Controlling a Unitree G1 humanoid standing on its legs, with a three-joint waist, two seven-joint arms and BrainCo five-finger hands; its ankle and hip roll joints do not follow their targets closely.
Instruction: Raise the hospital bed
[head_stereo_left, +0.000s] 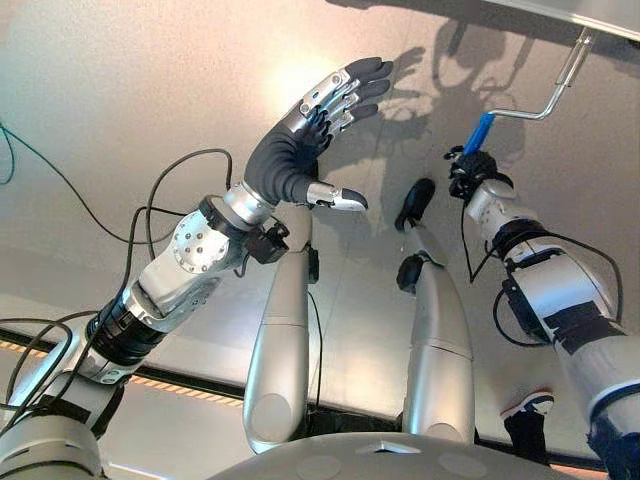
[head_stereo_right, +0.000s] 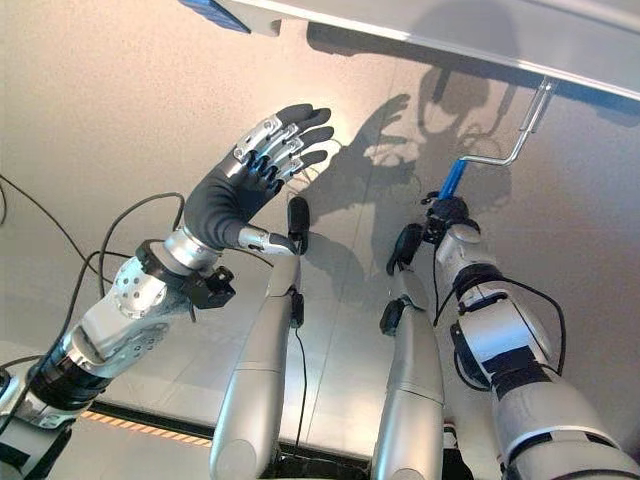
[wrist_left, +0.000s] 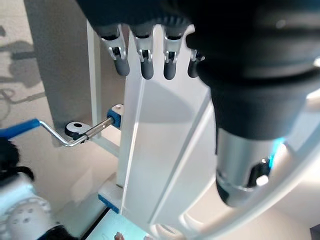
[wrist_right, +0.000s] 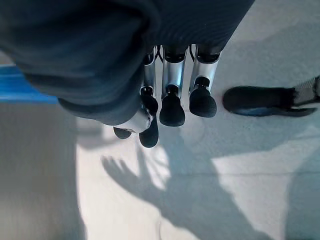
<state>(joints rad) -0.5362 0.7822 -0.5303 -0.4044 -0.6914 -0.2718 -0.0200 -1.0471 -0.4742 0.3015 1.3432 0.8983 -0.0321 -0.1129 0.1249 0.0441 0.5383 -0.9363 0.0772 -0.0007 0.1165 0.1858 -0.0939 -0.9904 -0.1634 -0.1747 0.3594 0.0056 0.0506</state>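
The right hand (head_stereo_left: 470, 172) has its fingers curled around the blue grip (head_stereo_left: 482, 131) of the hospital bed's crank handle (head_stereo_left: 548, 96). From that grip the bent silver rod runs up and away from the hand to the white bed frame (head_stereo_right: 420, 30) above it. The left hand (head_stereo_left: 318, 118) hangs apart in the air with its fingers straight and spread, holding nothing; no writing is legible.
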